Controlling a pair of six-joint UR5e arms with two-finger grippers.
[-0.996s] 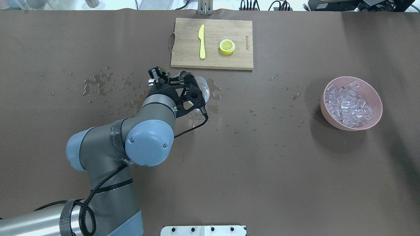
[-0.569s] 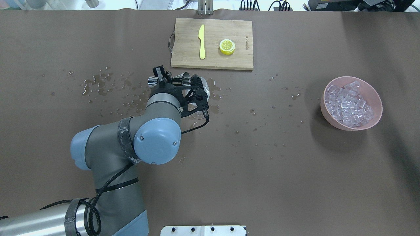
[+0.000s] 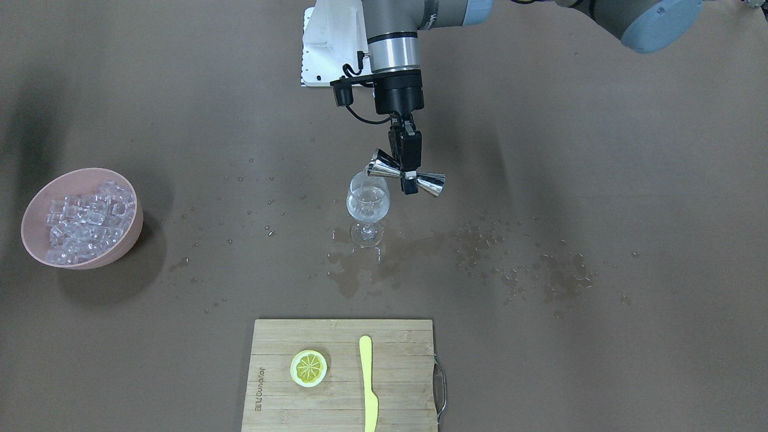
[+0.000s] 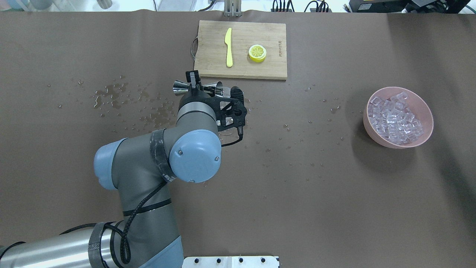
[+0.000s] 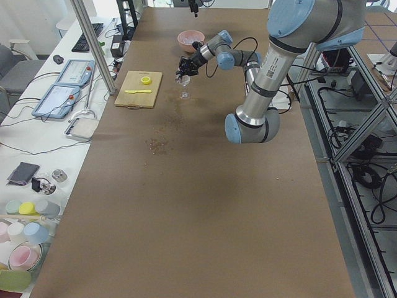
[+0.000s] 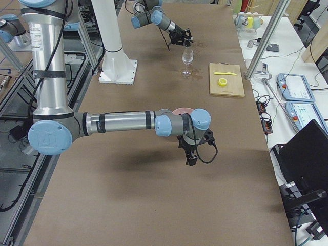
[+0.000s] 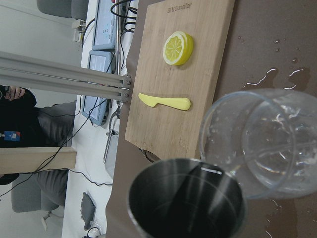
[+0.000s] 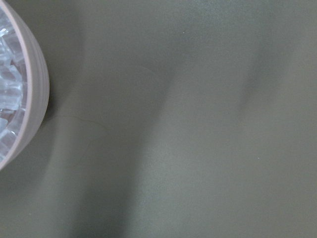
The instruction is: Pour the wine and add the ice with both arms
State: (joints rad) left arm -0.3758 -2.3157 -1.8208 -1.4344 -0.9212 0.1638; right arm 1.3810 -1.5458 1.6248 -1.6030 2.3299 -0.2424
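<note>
Left gripper [image 3: 408, 174]: fingers closed on the waist of a steel double-ended jigger [image 3: 433, 184]. The jigger lies roughly on its side, above the table. One mouth sits at the rim of the wine glass [image 3: 367, 207]; the other points away from it.

Left wrist view: the jigger mouth is just beside the glass rim and overlaps it. Its inside looks dark; I cannot tell whether any liquid is in it.

Wine [image 3: 366, 210]: clear liquid low in the bowl of the glass. The glass stands upright on the brown table [image 3: 600, 348], with a wet patch [image 3: 354, 267] around its foot. Scattered droplets [image 3: 540, 276] lie further toward the robot's left.

Ice [image 3: 75, 225]: heaped in the pink bowl [image 3: 129, 231], well apart from the glass on the robot's right side.

Right gripper [image 6: 190, 160]: seen only in the left and right side views, pointing down just beside the pink bowl. Open or closed: cannot tell. Its wrist camera shows the bowl's rim and ice at the frame's left edge, and otherwise bare table.

Far side from the robot: a bamboo cutting board [image 3: 396, 390] carries a lemon slice [image 3: 309, 368] and a yellow plastic knife [image 3: 368, 384], apart from each other.
</note>
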